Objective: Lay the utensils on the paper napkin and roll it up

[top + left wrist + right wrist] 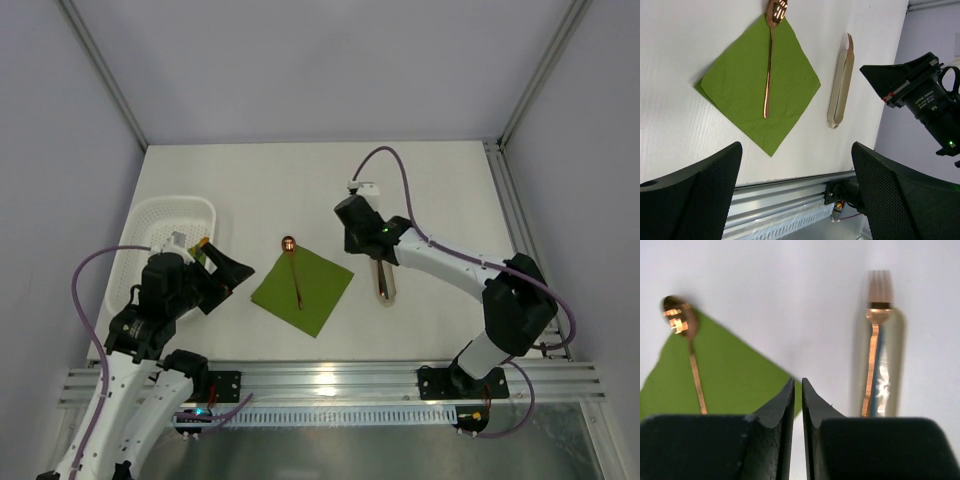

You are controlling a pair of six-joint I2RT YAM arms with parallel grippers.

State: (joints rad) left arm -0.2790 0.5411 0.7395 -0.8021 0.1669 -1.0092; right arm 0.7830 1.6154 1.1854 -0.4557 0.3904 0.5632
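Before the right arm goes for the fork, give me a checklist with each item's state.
1. Spoon on napkin: ok, bowl overhangs the corner.
2. Fork off napkin, on the pale piece: not ok, not yet placed.
3. Right gripper open for grasp: not ok, shut and empty.
4. Left gripper clear of napkin: ok, open.
5. Napkin flat: ok.

In the right wrist view the black fingers [780, 435] cover the lower handle of the copper spoon [684, 340] and the near end of the copper fork [872, 360], whose tines are blurred. From overhead, the right arm hides only the far part of the pale beige oblong piece [384, 284], and the fork's handle can be made out there. In the left wrist view the spoon's bowl [776, 10] is clipped by the top edge.
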